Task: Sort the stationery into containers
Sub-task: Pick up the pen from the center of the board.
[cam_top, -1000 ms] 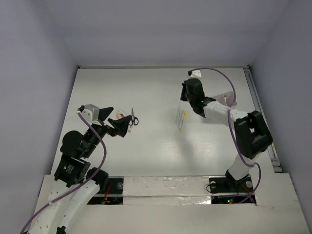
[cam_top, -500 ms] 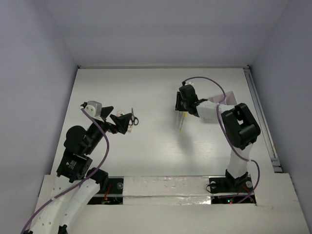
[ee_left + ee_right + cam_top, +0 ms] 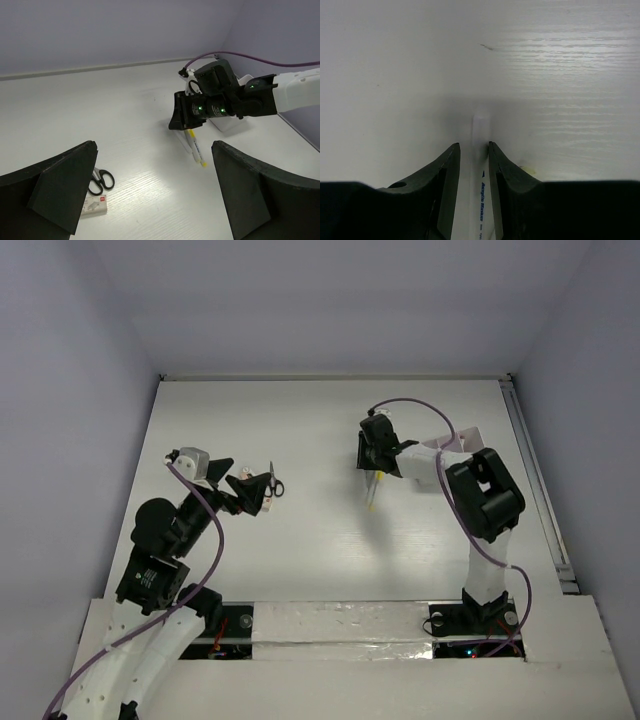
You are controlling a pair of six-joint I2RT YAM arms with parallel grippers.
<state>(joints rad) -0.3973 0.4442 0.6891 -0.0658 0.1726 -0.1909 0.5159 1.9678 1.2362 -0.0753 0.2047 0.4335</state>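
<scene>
Several thin white pens (image 3: 373,490) with yellow ends lie side by side at mid-table; they also show in the left wrist view (image 3: 196,149). My right gripper (image 3: 368,462) is down on their far ends, its fingers parted on either side of one white pen (image 3: 481,125) that still lies on the table. The black-handled scissors (image 3: 274,483) and the small pale block (image 3: 93,206) lie on the left. My left gripper (image 3: 250,490) hovers wide open and empty just beside them. The translucent box (image 3: 462,443) stands right of the pens, partly hidden by the right arm.
The white table (image 3: 300,420) is walled at the back and on both sides. A metal rail (image 3: 535,470) runs along its right edge. The right arm's purple cable (image 3: 420,410) arches over the box.
My right gripper has swung left and come down from near the box onto the pens' far ends. My left gripper shifted slightly toward the scissors a second ago, then stayed still.
</scene>
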